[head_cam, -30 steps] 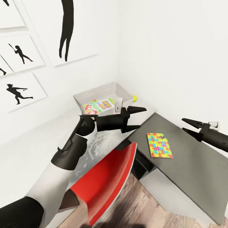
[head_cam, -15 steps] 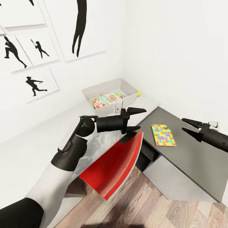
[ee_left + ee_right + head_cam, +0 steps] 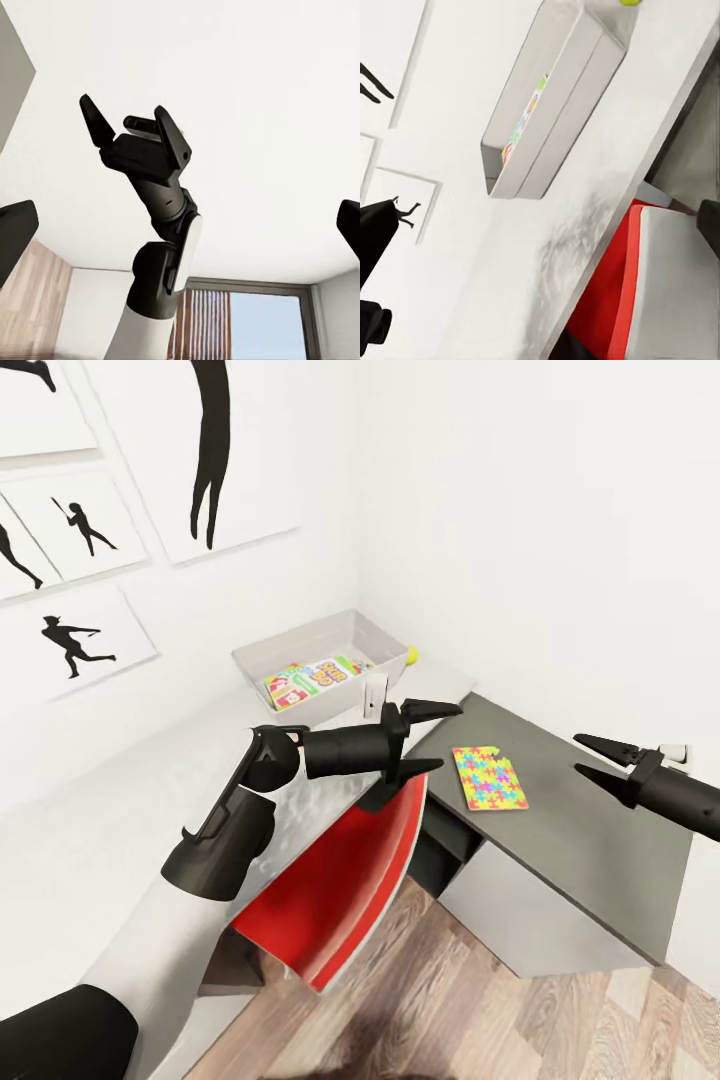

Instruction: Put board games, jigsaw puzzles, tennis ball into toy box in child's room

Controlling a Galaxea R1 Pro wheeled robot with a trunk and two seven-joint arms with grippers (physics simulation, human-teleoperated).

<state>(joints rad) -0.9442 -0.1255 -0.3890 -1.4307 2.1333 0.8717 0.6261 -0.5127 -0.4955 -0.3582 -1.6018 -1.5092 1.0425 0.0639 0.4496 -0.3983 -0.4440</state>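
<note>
The light-grey toy box (image 3: 330, 632) stands on the table (image 3: 130, 810) in the corner, with colourful board games (image 3: 310, 680) lying flat inside. The tennis ball (image 3: 411, 655) rests on the desk just beside the box's right end. One jigsaw puzzle (image 3: 488, 778) lies flat on the lower dark-grey section (image 3: 580, 840). My left gripper (image 3: 448, 736) hovers open and empty between the box and the puzzle. My right gripper (image 3: 580, 753) hangs open and empty to the right of the puzzle. The right wrist view shows the toy box (image 3: 562, 97) and the ball (image 3: 628, 2).
A red-and-white swivel chair (image 3: 340, 880) is pushed against the desk edge under my left arm, also seen as the chair (image 3: 615, 300). White walls with black baseball silhouettes (image 3: 75, 640) close the corner. Wood-plank floor (image 3: 450, 1000) lies in front of the white cabinet.
The whole head picture has shifted, so the camera moved; the desk, box and puzzle now sit slightly further left. Both grippers keep the same open pose.
</note>
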